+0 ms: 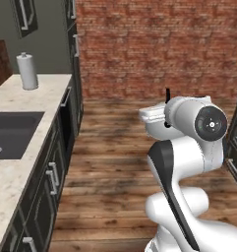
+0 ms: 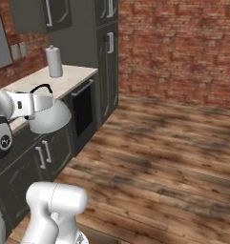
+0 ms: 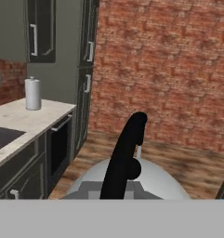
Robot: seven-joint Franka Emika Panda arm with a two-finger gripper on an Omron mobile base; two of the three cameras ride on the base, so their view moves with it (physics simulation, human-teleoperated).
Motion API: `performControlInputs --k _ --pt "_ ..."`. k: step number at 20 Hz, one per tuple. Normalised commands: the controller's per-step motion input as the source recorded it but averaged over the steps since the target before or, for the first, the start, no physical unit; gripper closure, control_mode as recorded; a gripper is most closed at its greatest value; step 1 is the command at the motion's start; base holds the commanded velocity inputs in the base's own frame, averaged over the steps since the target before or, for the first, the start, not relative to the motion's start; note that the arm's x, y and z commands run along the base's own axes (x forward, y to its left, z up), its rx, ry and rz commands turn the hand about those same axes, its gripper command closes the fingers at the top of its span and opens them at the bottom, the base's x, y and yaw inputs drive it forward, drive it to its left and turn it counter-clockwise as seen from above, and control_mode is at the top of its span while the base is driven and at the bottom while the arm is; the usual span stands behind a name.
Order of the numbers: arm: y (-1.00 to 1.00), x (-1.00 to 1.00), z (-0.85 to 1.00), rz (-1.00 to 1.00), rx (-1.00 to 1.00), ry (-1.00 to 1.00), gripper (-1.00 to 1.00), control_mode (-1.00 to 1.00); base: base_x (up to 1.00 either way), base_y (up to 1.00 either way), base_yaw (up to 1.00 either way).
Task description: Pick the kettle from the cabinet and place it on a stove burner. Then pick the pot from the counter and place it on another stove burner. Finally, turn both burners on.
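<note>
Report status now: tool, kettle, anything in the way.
Tool shut on kettle handle. Kettle held above wood floor, beside counter. Nothing in the way.

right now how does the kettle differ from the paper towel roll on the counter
The kettle hangs in the air, held at its black handle by the gripper; the paper towel roll stands on the counter. The kettle is a low, wide dome; the roll is a tall, narrow cylinder. The kettle has a black arched handle; the roll has none. Both are pale.

Silvery kettle (image 2: 50, 118) hangs upright above wood floor.
</note>
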Motion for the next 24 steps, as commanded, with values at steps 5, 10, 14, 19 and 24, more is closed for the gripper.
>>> performControlInputs --k 5,10,14,19,24 --pt "0.00 0.00 0.00 0.00 0.00 0.00 1.00 1.00 0.00 -0.20 -0.33" --pt "0.00 0.00 0.00 0.00 0.00 0.00 1.00 1.00 0.00 -0.21 -0.33" --pt "0.00 0.00 0.00 0.00 0.00 0.00 1.00 1.00 0.00 -0.19 -0.32" --pt "0.00 0.00 0.00 0.00 0.00 0.00 1.00 1.00 0.00 -0.17 -0.32" --pt "0.00 0.00 0.00 0.00 0.00 0.00 1.00 1.00 0.00 -0.16 -0.31"
